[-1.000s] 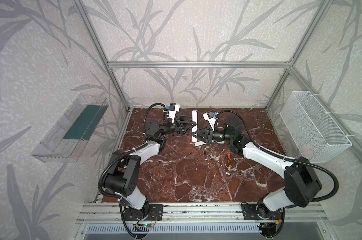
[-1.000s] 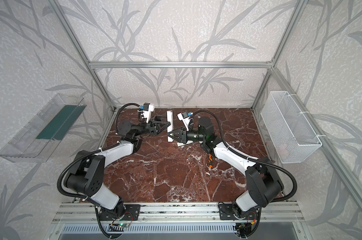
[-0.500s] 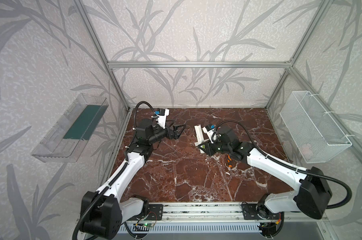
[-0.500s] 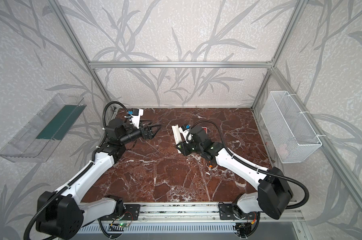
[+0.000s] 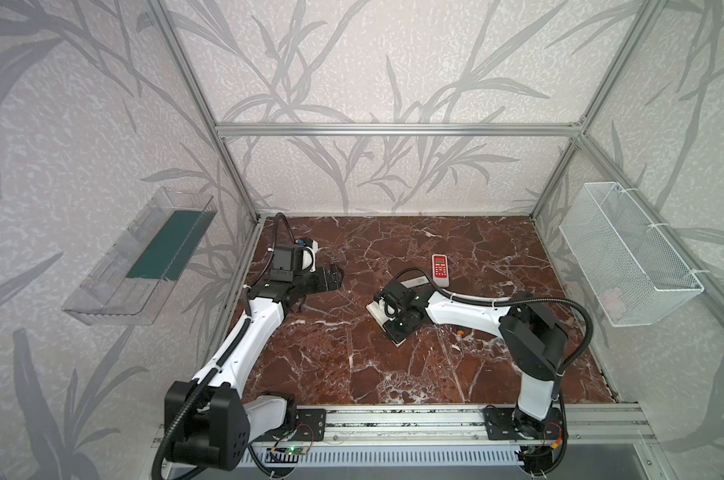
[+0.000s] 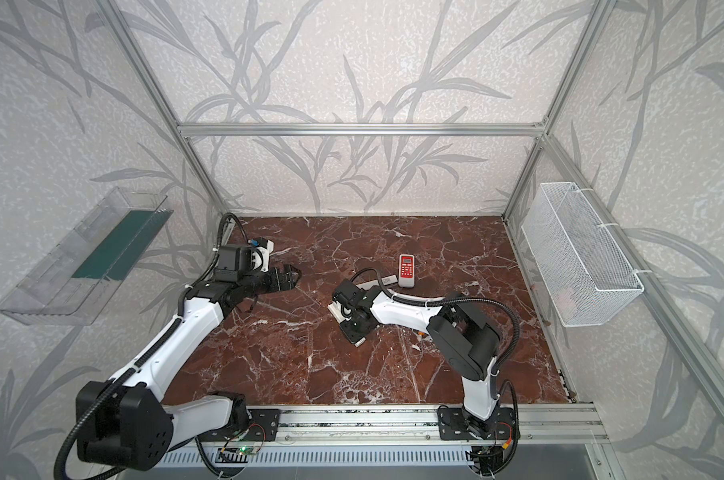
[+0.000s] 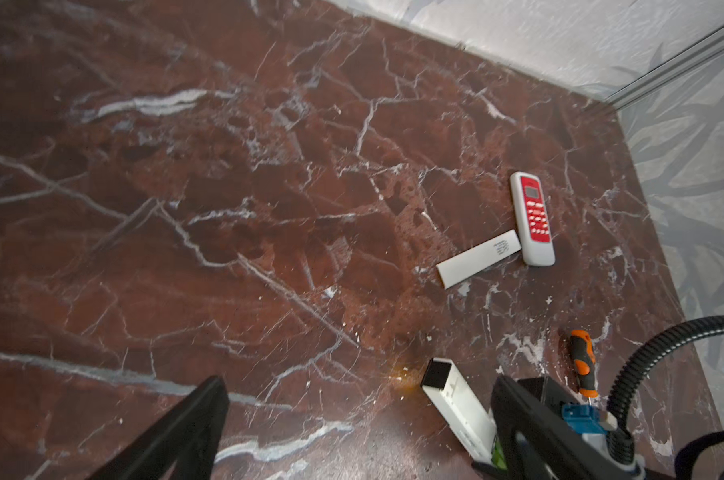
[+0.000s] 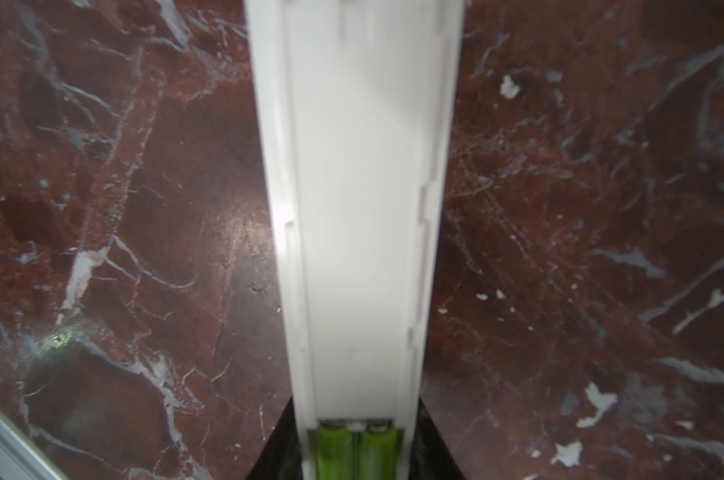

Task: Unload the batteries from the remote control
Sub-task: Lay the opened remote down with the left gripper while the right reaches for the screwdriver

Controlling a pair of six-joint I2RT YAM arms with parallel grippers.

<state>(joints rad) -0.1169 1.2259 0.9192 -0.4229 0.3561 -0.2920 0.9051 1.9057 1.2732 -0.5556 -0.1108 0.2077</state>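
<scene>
Clearly, right end effector (image 5: 398,323) grips white remote (image 8: 352,208) — 2 green batteries (image 8: 335,449) inside.

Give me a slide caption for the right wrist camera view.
Right gripper grips the opened white remote; two lime-green batteries sit in its compartment, marble table behind.

Legible text: none. Red-faced remote (image 7: 533,218), right of left wrist frame: display and key markings too small to read. White battery cover (image 7: 476,259) just beside it: dark printed mark, undecipherable.

lime-green batteries (image 8: 335,451), white remote (image 8: 352,208), white-veined red-brown table (image 5: 352,353)
</scene>
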